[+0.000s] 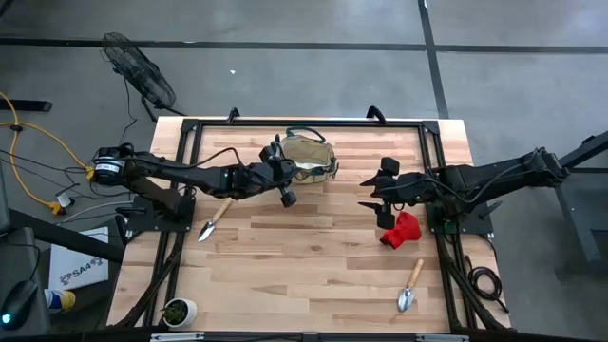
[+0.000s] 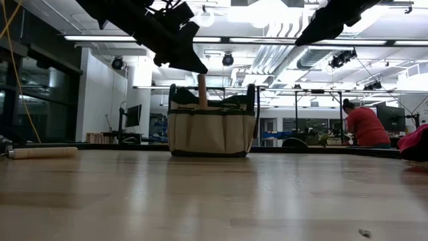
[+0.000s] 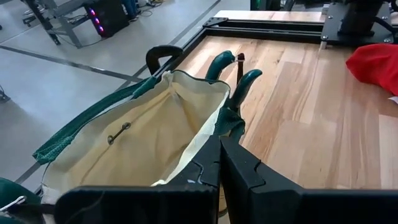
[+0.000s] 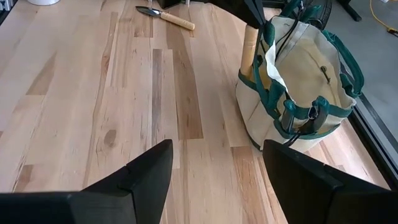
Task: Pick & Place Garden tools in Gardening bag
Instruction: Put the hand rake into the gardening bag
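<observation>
A stiff, light trowel (image 1: 214, 221) lies left of the gardening bag (image 1: 309, 158), best taken by its wooden handle. The left gripper (image 1: 282, 177), fingers pressed together and seemingly empty, hangs at the bag's near rim. Right of the bag, the right gripper (image 1: 373, 193) hovers spread wide beside the soft red glove (image 1: 401, 229); a second trowel (image 1: 409, 287) lies beyond on the surface (image 1: 313, 275).

Bare tabletop (image 1: 304, 256) before bag (image 1: 309, 157)
</observation>
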`<action>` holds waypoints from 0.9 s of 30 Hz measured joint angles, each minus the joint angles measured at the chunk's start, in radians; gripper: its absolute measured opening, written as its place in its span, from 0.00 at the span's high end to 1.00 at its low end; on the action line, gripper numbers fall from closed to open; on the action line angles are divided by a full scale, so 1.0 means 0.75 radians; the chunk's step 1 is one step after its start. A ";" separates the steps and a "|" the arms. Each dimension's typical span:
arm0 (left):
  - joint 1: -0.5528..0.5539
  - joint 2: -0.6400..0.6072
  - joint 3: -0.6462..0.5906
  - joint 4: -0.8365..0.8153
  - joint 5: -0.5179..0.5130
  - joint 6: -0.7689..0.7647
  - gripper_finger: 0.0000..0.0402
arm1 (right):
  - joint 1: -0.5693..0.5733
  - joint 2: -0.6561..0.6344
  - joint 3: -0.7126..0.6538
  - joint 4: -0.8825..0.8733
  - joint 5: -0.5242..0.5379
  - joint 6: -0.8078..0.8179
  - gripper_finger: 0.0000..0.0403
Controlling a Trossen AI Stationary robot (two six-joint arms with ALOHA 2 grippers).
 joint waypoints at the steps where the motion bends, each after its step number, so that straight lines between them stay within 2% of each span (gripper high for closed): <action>1: 0.000 0.000 0.000 0.003 -0.001 0.000 1.00 | 0.000 0.000 0.000 0.000 0.000 0.000 0.40; 10: 0.001 0.000 0.000 0.010 -0.112 -0.004 1.00 | 0.000 0.000 0.000 0.003 0.000 0.000 0.40; 15: 0.002 0.001 0.005 0.085 -0.171 0.032 1.00 | 0.000 0.000 0.000 0.003 0.000 0.000 0.40; 21: -0.004 -0.002 0.056 0.039 -0.152 0.084 1.00 | 0.001 0.000 0.000 -0.005 0.000 0.000 0.40; 27: -0.042 -0.113 0.096 -0.199 -0.024 0.105 1.00 | 0.000 -0.001 0.000 -0.008 0.000 0.000 0.40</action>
